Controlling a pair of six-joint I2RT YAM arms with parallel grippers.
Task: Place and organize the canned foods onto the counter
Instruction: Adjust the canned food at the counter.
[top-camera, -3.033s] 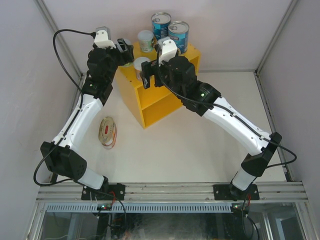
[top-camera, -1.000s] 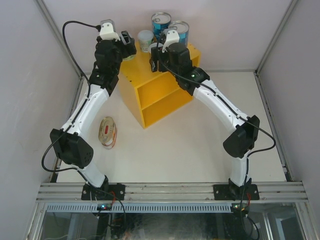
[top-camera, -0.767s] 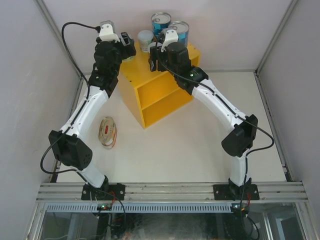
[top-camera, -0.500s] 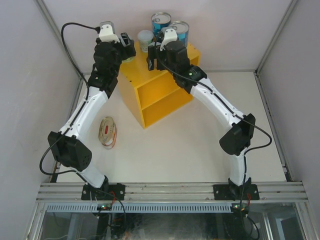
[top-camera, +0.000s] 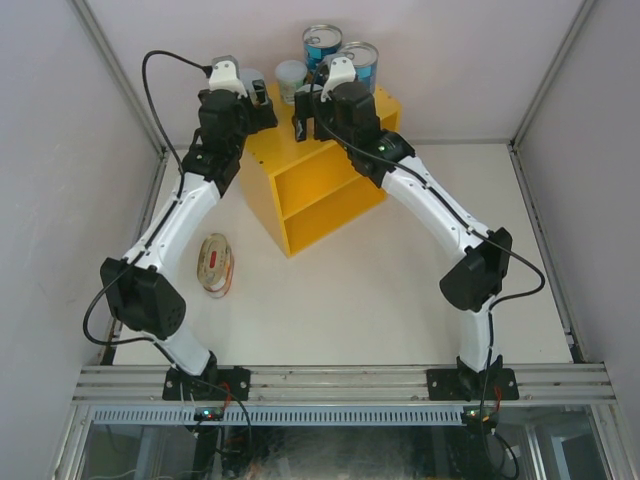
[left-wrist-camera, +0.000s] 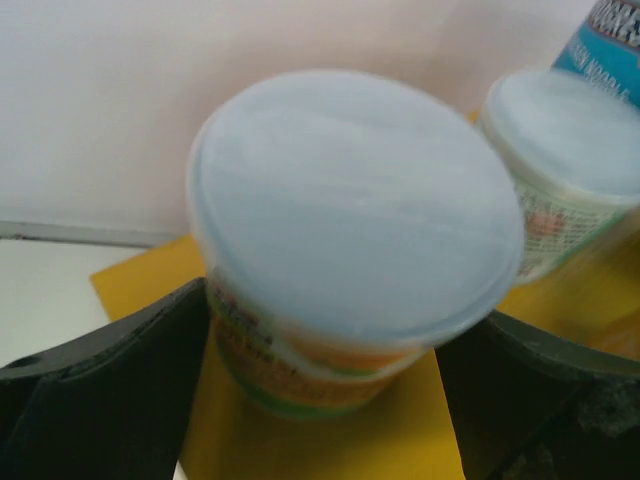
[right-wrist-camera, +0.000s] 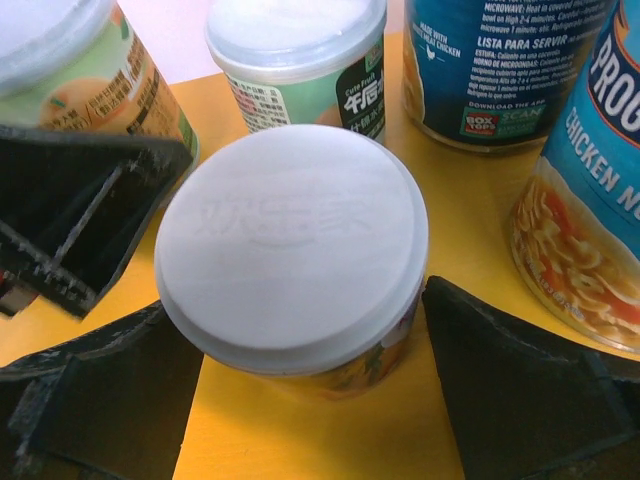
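Two tall blue cans (top-camera: 322, 45) stand at the far edge of the counter (top-camera: 275, 150) top; oval tin (top-camera: 214, 265) on tabletop (top-camera: 350, 290), left side.
Left wrist: left gripper (left-wrist-camera: 322, 315) straddles pale-lidded can (left-wrist-camera: 350, 210); blurred, contact unclear.
Right wrist: right gripper (right-wrist-camera: 297, 300) spread wide around second small can (right-wrist-camera: 290, 240), gaps either side.

Cans grouped atop the yellow shelf (top-camera: 300, 165).
Two tall blue cans (top-camera: 322, 47) stand upright at its far edge, three small pale-lidded cans (right-wrist-camera: 290, 250) upright beside them; red-labelled oval tins (top-camera: 215, 265) lie on the surface (top-camera: 340, 300) to its left.
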